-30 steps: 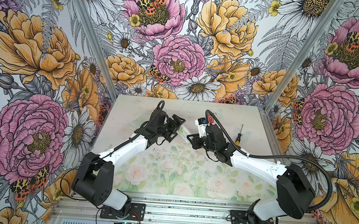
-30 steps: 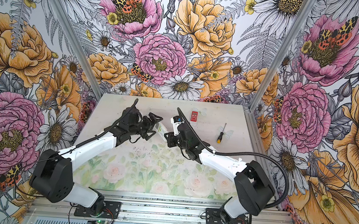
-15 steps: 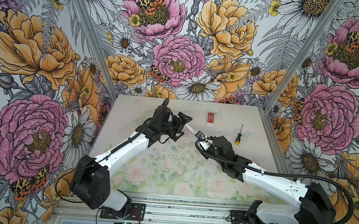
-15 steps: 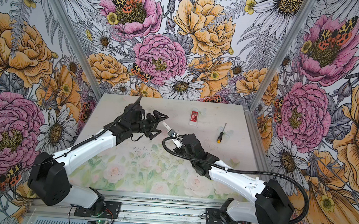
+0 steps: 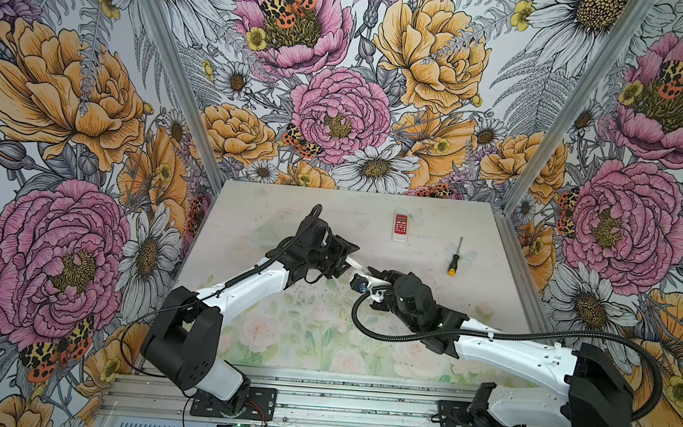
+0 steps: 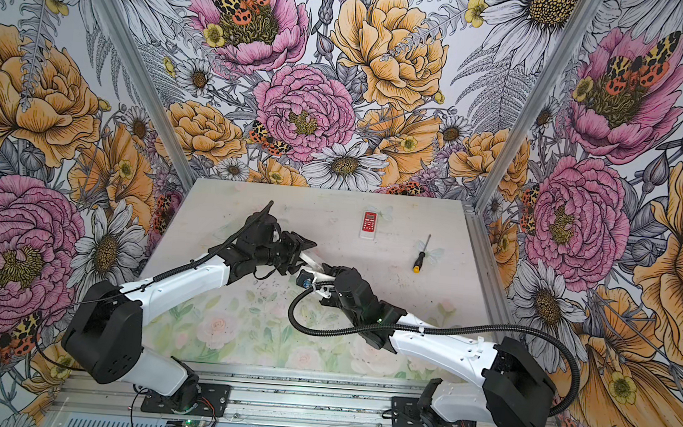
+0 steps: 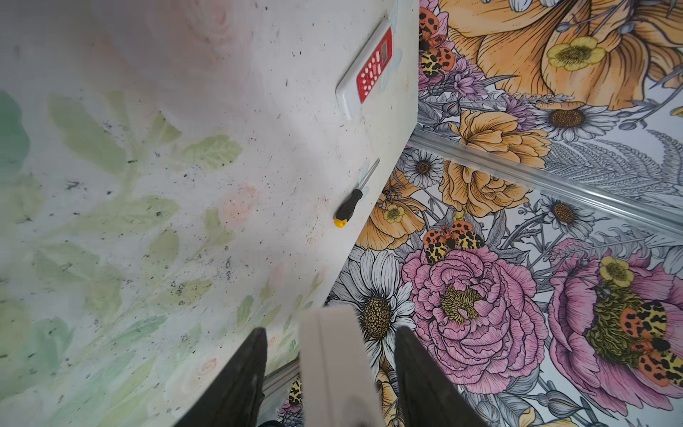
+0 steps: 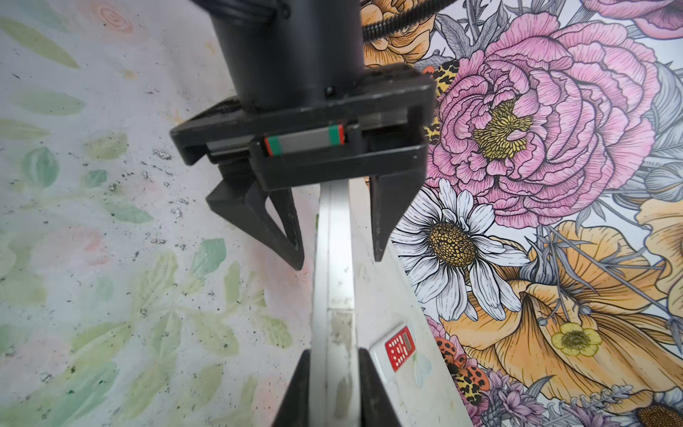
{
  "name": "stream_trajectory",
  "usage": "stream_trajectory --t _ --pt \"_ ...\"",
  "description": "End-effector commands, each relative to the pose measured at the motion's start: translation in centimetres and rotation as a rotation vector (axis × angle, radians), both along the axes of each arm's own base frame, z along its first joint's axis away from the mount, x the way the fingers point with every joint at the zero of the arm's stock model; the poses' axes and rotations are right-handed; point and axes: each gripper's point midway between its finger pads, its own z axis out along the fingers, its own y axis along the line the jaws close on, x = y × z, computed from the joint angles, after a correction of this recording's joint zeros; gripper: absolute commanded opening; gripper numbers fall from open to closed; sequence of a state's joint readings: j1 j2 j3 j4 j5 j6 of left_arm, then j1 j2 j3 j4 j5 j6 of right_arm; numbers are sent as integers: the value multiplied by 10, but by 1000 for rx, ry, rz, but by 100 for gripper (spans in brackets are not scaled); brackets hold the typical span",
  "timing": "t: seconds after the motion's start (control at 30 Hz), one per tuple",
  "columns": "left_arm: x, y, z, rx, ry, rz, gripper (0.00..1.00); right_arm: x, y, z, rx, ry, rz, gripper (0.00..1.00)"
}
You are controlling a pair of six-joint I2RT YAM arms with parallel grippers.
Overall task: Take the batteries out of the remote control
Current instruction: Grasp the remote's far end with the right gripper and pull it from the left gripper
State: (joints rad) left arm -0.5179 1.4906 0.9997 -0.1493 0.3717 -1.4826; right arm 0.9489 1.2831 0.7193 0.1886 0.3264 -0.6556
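In both top views the left gripper (image 5: 350,261) and right gripper (image 5: 369,272) meet nose to nose above the middle of the pale flower-printed table (image 5: 268,217). Only a short stretch of the long white remote control (image 5: 358,266) shows between them, held off the surface, with the rest hidden by the black gripper bodies. Jaw positions cannot be read from here. Toward the back lies a small white handset with a red keypad face (image 5: 400,226), and well to its right a slim screwdriver with a black-and-yellow handle (image 5: 454,259).

In the left wrist view the left gripper's two dark fingers (image 7: 240,369) flank the blurred end of the long white remote control (image 7: 332,369) with a gap on each side: released, not gripping. The frame edge cuts off the remote's length.

In the right wrist view the right gripper (image 8: 334,356) is clenched on the near end of the long white remote control (image 8: 334,295), both fingers flat against its edges. The far end passes between the left gripper's spread fingers (image 8: 288,229) without contact. Only a narrow edge of the remote faces the camera, so the batteries and their compartment cannot be made out in any view.
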Motion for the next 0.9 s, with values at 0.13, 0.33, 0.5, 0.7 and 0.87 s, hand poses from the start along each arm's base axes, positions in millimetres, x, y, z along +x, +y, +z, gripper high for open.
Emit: stream_trajectory --t 0.13,0.33,0.5,0.7,0.87 --pt "-5 8 1 -6 -21 33 38 2 1 4 1 -57 -27 0" --pt "-6 17 3 23 -41 59 20 0 -2 -5 -15 -32 -31 0" --pt "-5 26 7 46 -60 84 9 -3 -3 -5 -4 -14 -31 0" --pt "7 36 20 9 -140 137 0 -18 -1 20 198 143 -49 80" --pt "26 55 40 83 -333 145 0 -39 -5 75 642 447 -119 93"
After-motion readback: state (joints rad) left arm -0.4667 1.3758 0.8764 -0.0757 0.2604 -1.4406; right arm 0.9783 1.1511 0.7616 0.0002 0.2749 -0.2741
